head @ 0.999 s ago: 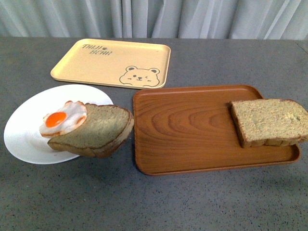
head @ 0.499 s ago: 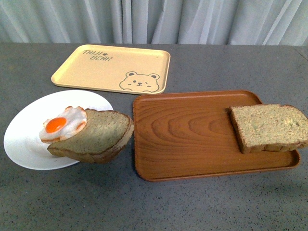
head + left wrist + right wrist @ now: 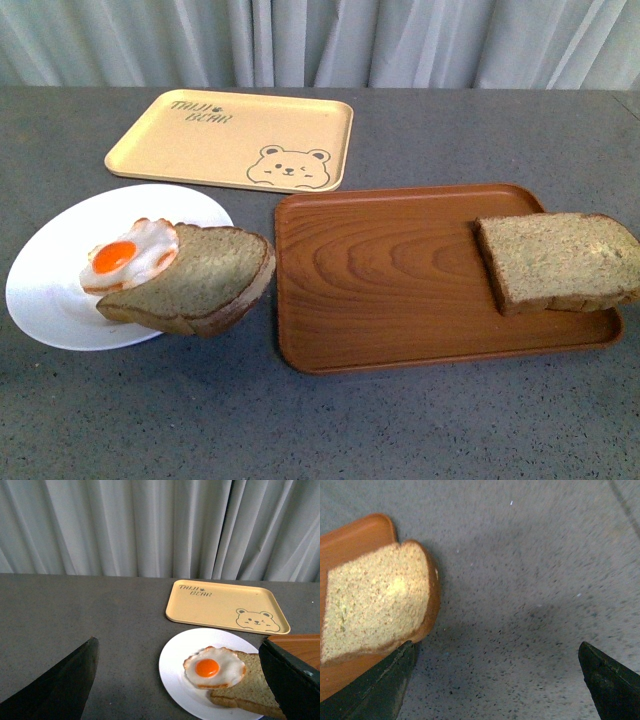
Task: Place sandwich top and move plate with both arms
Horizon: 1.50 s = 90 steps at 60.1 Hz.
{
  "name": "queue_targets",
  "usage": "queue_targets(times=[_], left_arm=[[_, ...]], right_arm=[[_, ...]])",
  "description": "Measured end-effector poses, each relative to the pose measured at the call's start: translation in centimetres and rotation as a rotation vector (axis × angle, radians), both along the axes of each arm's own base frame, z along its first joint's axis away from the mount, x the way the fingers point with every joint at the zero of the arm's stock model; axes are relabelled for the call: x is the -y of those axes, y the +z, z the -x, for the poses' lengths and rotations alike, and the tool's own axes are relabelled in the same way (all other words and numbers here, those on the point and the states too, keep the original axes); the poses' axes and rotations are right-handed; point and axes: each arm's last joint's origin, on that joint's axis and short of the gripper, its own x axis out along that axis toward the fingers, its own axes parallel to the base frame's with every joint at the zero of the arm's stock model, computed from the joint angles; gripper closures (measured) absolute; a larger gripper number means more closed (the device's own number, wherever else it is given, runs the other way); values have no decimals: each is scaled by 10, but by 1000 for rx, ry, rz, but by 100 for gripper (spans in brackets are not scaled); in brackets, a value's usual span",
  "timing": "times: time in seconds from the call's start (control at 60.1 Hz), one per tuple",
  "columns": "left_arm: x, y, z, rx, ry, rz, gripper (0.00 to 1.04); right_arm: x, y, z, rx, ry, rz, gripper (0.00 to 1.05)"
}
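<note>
In the front view, the sandwich top (image 3: 555, 260) is seen at the right of the frame. It lies flat on the right end of the wooden tray (image 3: 390, 290), with its far crust edge reaching past the tray's rim. The plate (image 3: 50, 290) is found at the left of the frame, just beside the wooden tray. On it a rounder bread slice (image 3: 200, 280) is laid, overhanging the plate's right rim, and a fried egg (image 3: 128, 255) rests partly on that slice. A yellow bear tray (image 3: 235, 135) is placed in the upper left, behind the plate, on the grey table (image 3: 320, 430).

No arm is shown in the front view. In the left wrist view, the left gripper (image 3: 177, 645) is spread wide and nothing is held; the plate is seen beyond it. In the right wrist view, the right gripper (image 3: 496, 645) is likewise spread wide over bare table, with one finger (image 3: 375, 690) just beside the sandwich top's crust; whether it touches cannot be told.
</note>
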Motion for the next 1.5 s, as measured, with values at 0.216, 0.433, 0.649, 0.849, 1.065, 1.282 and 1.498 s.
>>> queue_targets(times=[0.216, 0.433, 0.649, 0.849, 1.065, 1.282, 1.498], left_arm=[[0, 0, 0, 0, 0, 0, 9], [0, 0, 0, 0, 0, 0, 9], [0, 0, 0, 0, 0, 0, 9], [0, 0, 0, 0, 0, 0, 9], [0, 0, 0, 0, 0, 0, 9], [0, 0, 0, 0, 0, 0, 9], [0, 0, 0, 0, 0, 0, 9]], right_arm=[[-3, -23, -31, -26, 55, -109, 9], [-25, -40, -57, -49, 116, -167, 9], [-42, -49, -73, -73, 145, -202, 29], [-50, -42, -76, -48, 152, -238, 60], [-66, 0, -74, 68, 240, -273, 96], [-117, 52, -85, 223, 384, -337, 103], [-206, 88, -111, 308, 547, -457, 103]])
